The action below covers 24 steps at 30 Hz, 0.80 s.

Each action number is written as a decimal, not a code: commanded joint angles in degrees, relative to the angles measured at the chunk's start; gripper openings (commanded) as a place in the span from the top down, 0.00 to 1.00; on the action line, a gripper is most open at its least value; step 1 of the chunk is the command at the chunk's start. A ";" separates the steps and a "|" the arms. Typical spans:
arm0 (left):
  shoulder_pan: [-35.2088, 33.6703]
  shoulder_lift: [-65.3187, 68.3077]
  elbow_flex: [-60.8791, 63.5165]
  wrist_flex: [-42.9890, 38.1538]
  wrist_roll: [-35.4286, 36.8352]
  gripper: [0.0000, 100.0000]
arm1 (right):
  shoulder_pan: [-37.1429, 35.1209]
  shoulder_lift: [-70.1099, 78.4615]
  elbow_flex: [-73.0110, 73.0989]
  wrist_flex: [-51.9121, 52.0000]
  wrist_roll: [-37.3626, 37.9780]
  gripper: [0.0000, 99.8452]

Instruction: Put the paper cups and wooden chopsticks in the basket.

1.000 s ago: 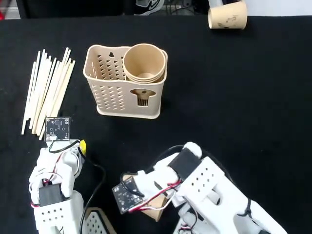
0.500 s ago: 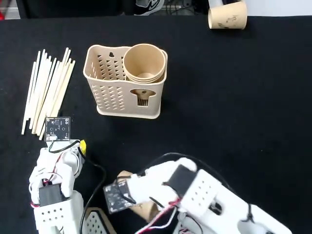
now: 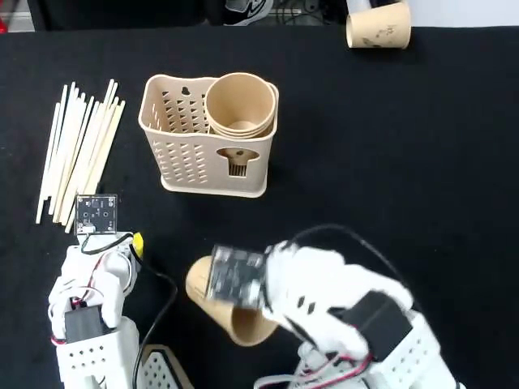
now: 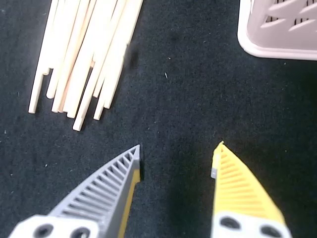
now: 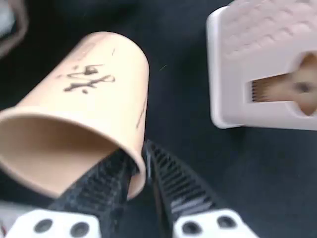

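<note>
The right gripper point(image 5: 144, 151) has its jaws pinched narrow on the rim of a paper cup point(image 5: 94, 94), one finger inside the mouth and one outside. The cup is tipped on its side near the front of the black surface point(image 3: 389, 162), well short of the basket point(image 3: 203, 158). I'd say the cup-carrying step is in hand. Next it wants lifting, turning mouth-up and lowering onto the stacked cups point(image 3: 241, 104) at the basket's right end. The left gripper point(image 4: 176, 153) hangs wide and empty just beside the near ends of the wooden chopsticks point(image 4: 84, 54), which lie loose to the left of the basket. A spare cup point(image 3: 378, 27) lies on its side at the far edge.
</note>
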 commanded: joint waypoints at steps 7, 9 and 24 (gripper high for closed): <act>0.57 -0.44 1.01 -0.53 -0.44 0.76 | 16.26 28.70 -44.18 5.36 -7.56 0.99; 0.57 -0.44 1.01 -0.53 -0.44 0.76 | 18.29 35.30 -53.67 6.15 -8.88 0.99; 0.57 -0.44 1.01 -0.44 -3.08 0.76 | 23.56 63.43 -93.93 10.37 -13.71 0.99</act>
